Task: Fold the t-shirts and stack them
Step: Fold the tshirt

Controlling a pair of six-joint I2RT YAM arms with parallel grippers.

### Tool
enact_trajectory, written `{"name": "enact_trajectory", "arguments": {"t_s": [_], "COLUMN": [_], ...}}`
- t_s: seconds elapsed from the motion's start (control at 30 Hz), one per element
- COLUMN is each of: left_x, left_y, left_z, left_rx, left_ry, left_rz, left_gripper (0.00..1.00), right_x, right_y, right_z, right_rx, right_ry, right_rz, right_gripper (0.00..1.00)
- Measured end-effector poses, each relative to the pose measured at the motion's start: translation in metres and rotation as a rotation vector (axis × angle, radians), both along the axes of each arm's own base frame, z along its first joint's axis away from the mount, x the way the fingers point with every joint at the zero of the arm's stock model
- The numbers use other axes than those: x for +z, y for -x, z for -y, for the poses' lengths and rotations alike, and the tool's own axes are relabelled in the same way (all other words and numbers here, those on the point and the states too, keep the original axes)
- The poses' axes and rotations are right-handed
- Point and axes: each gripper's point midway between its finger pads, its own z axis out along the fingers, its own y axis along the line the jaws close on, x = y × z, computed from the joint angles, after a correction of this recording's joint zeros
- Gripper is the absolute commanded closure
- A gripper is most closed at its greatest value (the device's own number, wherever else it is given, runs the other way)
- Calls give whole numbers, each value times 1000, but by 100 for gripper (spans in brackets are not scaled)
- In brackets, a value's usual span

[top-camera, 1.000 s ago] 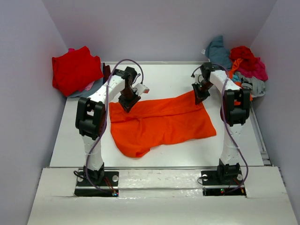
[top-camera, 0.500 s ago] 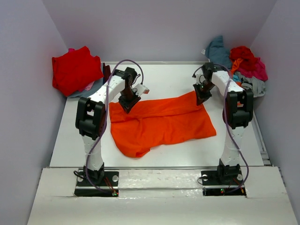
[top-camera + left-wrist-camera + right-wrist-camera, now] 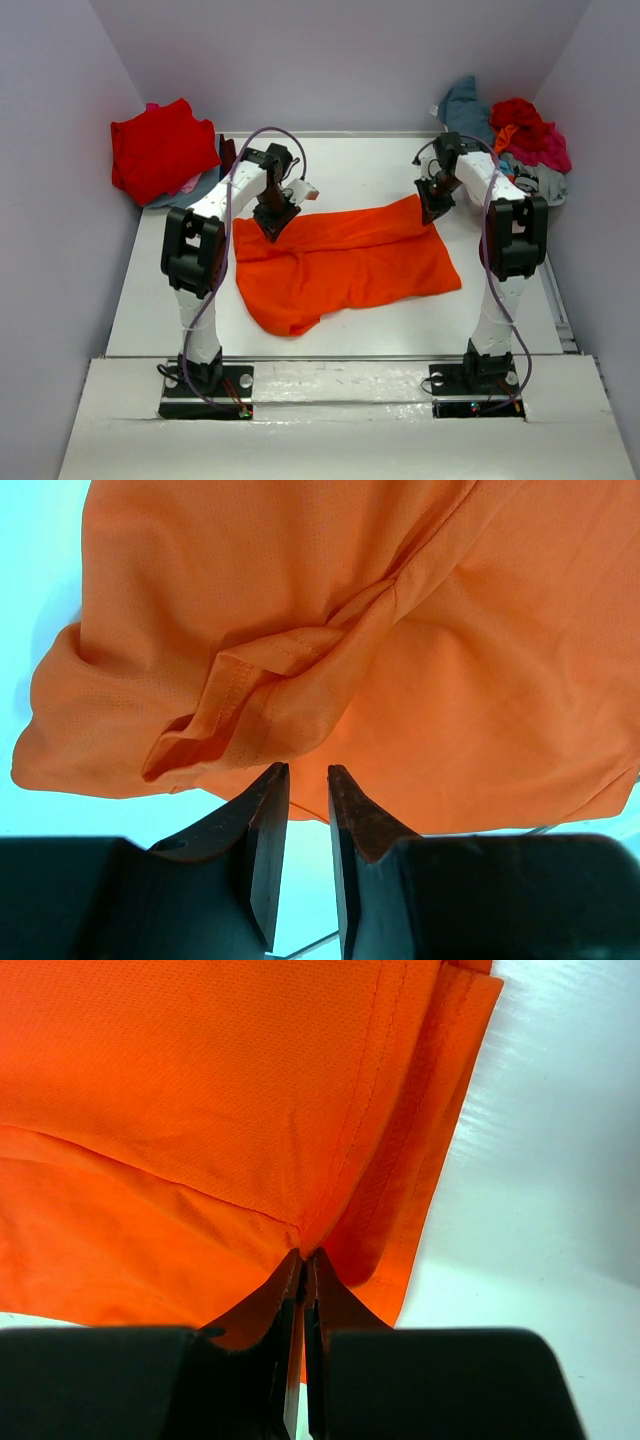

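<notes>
A bright orange t-shirt [image 3: 340, 265] lies spread and rumpled across the middle of the table, one sleeve bunched [image 3: 240, 695] at its far left part. My left gripper [image 3: 272, 228] stands over the shirt's far left edge. In the left wrist view this gripper [image 3: 305, 772] is open by a narrow gap, tips at the cloth's hem, nothing between them. My right gripper [image 3: 430, 212] is at the shirt's far right corner. In the right wrist view it [image 3: 305, 1255] is shut, pinching a fold of the orange cloth [image 3: 200, 1080] beside the hem.
A folded red t-shirt [image 3: 155, 150] rests on other folded cloth at the back left. A loose pile of teal, red, magenta and grey shirts [image 3: 520, 135] sits at the back right. White table [image 3: 350, 165] shows beyond the orange shirt; walls close in on both sides.
The right arm has shifted slightly to the right with the shirt's corner in its jaws. The left arm and the shirt's body have stayed put.
</notes>
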Motion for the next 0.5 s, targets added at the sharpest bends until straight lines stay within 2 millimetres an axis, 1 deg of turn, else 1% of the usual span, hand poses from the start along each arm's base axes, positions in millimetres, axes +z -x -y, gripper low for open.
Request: {"name": "enact_trajectory", "arguments": {"t_s": [0.27, 0.5], "left_x": [0, -2], "left_y": [0, 2], "left_z": [0, 0], "left_rx": [-2, -2], "left_ry": [1, 2], "left_rz": [0, -9], "left_gripper": [67, 67], "right_x": [-4, 4], "right_y": [12, 28], "right_z": [2, 4], "right_rx": [4, 6], "right_ry": [5, 10], "right_rz": [-25, -22], "right_gripper": [93, 93]}}
